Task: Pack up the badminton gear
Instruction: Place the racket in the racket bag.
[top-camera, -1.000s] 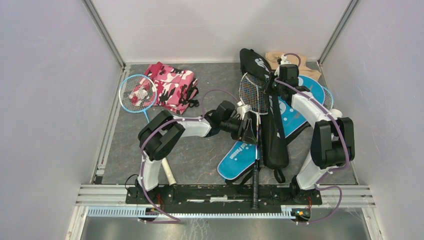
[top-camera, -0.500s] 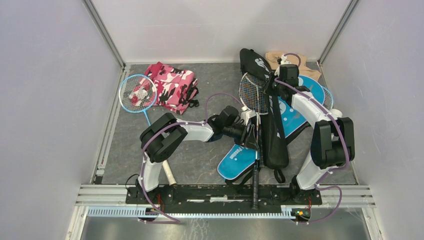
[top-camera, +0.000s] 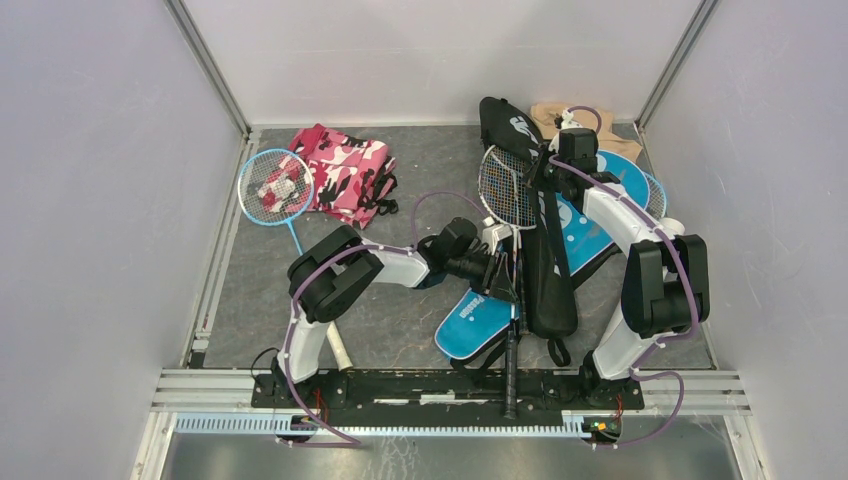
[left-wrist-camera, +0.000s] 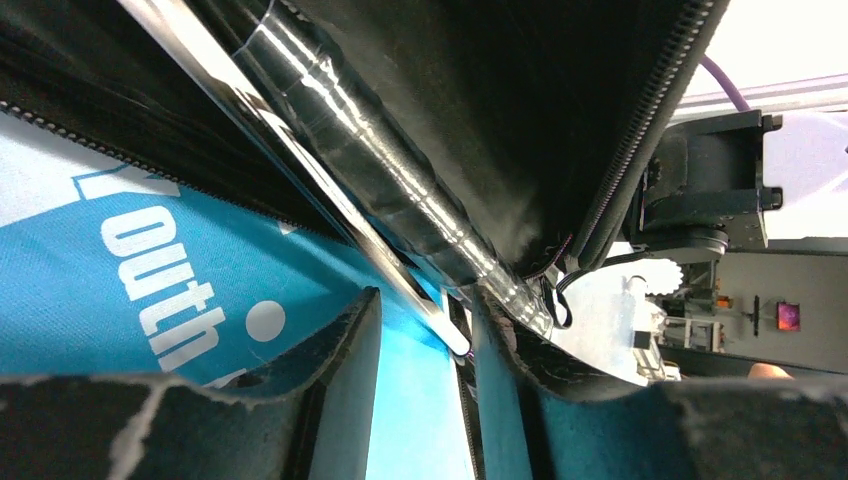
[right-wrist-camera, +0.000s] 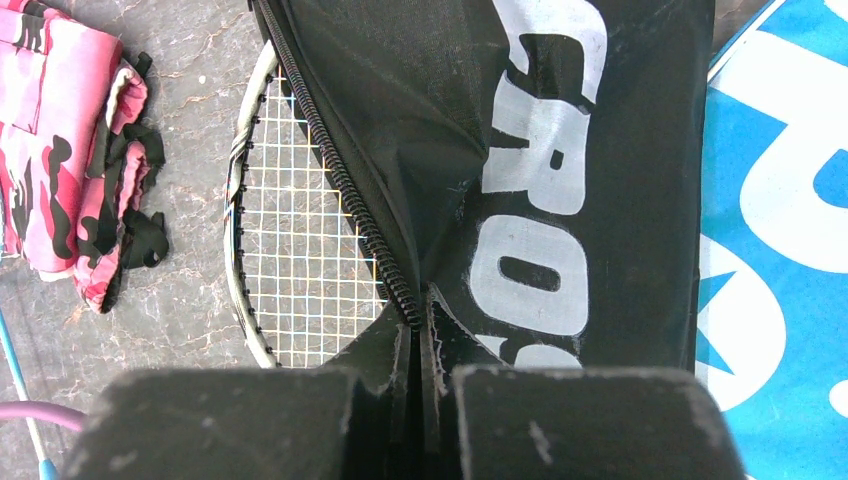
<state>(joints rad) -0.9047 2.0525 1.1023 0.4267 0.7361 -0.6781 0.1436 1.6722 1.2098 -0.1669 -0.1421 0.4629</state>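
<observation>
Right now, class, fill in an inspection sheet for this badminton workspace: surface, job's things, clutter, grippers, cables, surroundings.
Surface: grey mat, marbled, flat.
Job's things: black cover, zip open, with a racket head showing beside the zip, lying over the blue cover; blue racket apart at left; white tube near the rail.
Clutter: pink cloth; beige cloth at the back.
Grippers: left gripper straddles the racket's shaft, grip unclear; right gripper shut on the black cover's zip edge.
Cables: purple cables, none seen snagged.
Surroundings: white walls, metal rail at the near edge.
</observation>
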